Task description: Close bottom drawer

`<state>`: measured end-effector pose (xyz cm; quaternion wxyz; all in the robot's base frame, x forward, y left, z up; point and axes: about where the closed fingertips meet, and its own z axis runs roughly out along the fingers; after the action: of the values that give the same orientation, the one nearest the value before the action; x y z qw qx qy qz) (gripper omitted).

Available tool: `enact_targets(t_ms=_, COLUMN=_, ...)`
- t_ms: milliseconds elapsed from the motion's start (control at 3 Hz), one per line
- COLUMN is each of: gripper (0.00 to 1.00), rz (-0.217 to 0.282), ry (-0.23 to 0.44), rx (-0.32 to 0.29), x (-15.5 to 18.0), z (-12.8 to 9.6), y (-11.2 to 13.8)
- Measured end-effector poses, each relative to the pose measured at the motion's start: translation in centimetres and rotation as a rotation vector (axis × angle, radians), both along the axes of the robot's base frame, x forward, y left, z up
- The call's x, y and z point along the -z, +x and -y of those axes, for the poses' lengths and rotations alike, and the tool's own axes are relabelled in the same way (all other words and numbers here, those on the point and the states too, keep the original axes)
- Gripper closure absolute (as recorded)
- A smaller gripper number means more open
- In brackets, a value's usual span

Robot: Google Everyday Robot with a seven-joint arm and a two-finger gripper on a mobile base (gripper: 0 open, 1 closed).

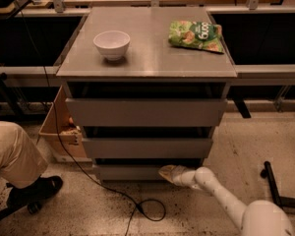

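Observation:
The bottom drawer (128, 172) is the lowest grey front of the grey metal cabinet (146, 113), just above the floor. It sits nearly flush under the middle drawer (146, 148). My gripper (166, 172) is at the end of the white arm (221, 193) that reaches in from the lower right. It is moving rightward past the right part of the bottom drawer's front, near the floor.
A white bowl (111, 44) and a green snack bag (195, 35) lie on the cabinet top. A person's leg and shoe (19, 166) are at the lower left. A cardboard box (59, 132) stands left of the cabinet. A black cable (137, 205) loops on the floor.

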<state>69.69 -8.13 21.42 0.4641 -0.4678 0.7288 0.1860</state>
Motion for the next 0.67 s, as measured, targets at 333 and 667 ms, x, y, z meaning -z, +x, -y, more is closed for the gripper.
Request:
enact_targets(t_ms=333, gripper=1.00, rz=-0.029, ry=-0.155, rx=0.076, x=-3.2, z=9.0, y=-1.8)
enact_targets(t_ms=667, gripper=1.00, rz=-0.020, ry=-0.355, rx=0.167, x=-7.3, z=16.8, y=-2.4)
